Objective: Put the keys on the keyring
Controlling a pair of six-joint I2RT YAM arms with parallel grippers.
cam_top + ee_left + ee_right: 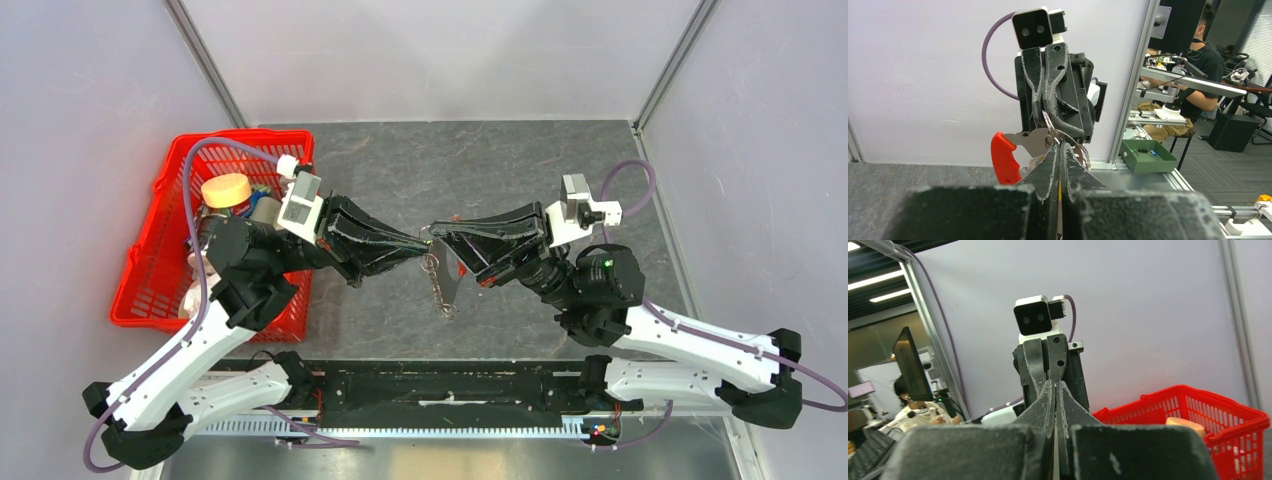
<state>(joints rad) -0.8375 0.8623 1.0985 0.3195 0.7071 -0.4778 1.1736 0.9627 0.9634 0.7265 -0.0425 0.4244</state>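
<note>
My two grippers, left gripper (418, 241) and right gripper (440, 236), meet tip to tip at frame centre, left pinched closed, right clamping one keyring (437, 280), its one red tag (1004, 159) dangling, one basket (160, 270) at left.

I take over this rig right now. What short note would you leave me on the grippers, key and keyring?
Left gripper: shut, tips at the ring; the small brass key is just visible, pinched inside.
Right gripper: shut on the silvery chain keyring with red plastic tag, which hangs below its tips.
Done: both grippers raised, tips meeting.
Left: thread the key onto the ring; no proof it is on.
</note>
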